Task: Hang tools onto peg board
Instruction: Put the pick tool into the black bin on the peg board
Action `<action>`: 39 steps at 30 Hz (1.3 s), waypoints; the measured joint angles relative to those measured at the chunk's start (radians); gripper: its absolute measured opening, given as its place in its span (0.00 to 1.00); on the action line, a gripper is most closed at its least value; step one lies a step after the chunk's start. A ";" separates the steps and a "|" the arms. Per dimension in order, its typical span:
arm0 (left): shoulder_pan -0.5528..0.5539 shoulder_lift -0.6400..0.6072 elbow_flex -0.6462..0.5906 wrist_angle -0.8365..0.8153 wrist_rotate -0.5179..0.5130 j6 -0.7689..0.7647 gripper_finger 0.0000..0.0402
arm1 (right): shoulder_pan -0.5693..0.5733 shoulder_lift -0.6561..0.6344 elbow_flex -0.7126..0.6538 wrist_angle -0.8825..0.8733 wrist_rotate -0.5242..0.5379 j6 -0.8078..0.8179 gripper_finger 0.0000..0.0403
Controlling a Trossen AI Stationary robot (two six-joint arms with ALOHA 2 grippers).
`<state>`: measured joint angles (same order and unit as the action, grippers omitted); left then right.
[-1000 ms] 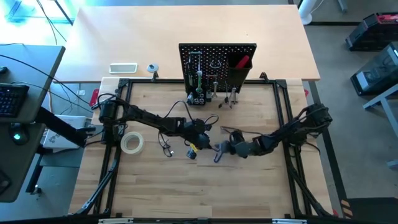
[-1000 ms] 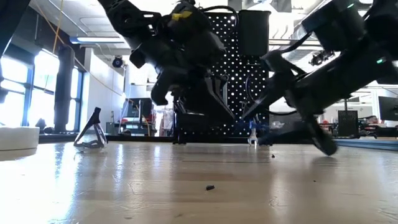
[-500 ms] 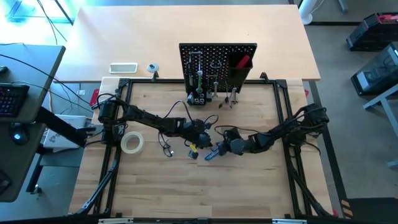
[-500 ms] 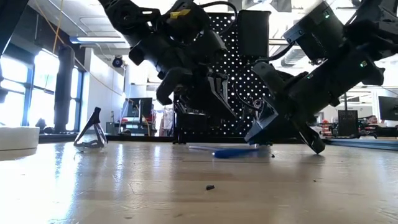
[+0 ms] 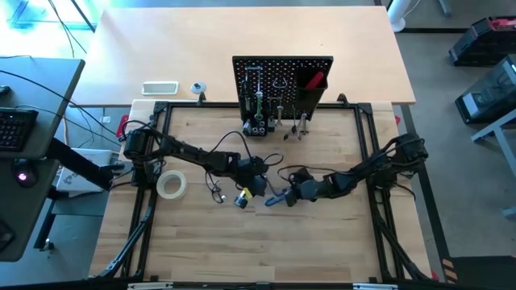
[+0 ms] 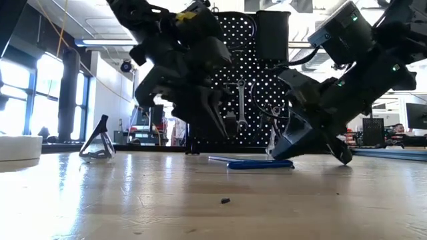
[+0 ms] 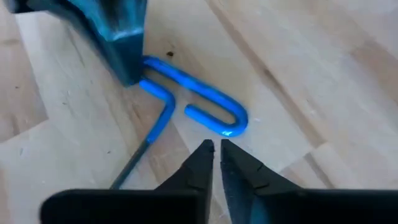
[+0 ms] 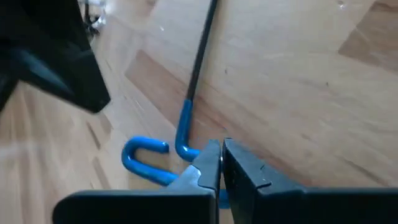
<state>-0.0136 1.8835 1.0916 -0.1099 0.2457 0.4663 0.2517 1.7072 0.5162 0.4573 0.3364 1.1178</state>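
Right gripper [image 8: 221, 163] clenched on blue-handled hex key [image 7: 199, 102], apparently still flat on the table [image 5: 322, 242]. Left gripper [image 7: 214, 155] clenched empty just beside it.

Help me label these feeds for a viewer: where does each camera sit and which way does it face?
High: overhead, straight down; both arms, peg board.
Low: tabletop height, level toward the board; both arms enter from above.
Left wrist: past the shut left gripper at the blue-handled hex key.
Right wrist: right gripper shut on that key.
All four share the key.
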 joint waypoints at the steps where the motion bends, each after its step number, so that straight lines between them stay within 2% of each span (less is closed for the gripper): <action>1: -0.001 0.000 0.000 -0.001 -0.025 0.011 0.07 | 0.006 -0.014 0.000 -0.006 -0.013 -0.014 0.04; 5: 0.008 0.000 0.000 0.021 -0.118 0.116 0.16 | 0.053 -0.058 0.003 -0.004 -0.075 -0.038 0.12; 11: 0.061 0.003 0.000 0.114 -0.112 0.228 0.28 | 0.144 -0.062 0.003 -0.007 -0.091 -0.046 0.32; 14: 0.103 0.003 0.000 0.123 -0.069 0.243 0.31 | 0.160 -0.062 0.004 -0.040 -0.070 -0.046 0.37; 20: 0.162 0.042 0.000 0.129 0.068 0.243 0.31 | 0.138 -0.052 0.005 -0.115 -0.064 -0.082 0.38; 31: 0.174 0.148 0.029 0.132 0.075 0.203 0.31 | 0.062 0.027 0.048 -0.106 -0.110 -0.216 0.38; 39: 0.171 0.144 0.035 0.047 0.074 0.146 0.31 | -0.009 0.038 0.069 -0.214 0.003 -0.263 0.38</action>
<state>0.1572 2.0278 1.1267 -0.0631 0.3197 0.6123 0.2427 1.7451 0.5850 0.2433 0.3399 0.8550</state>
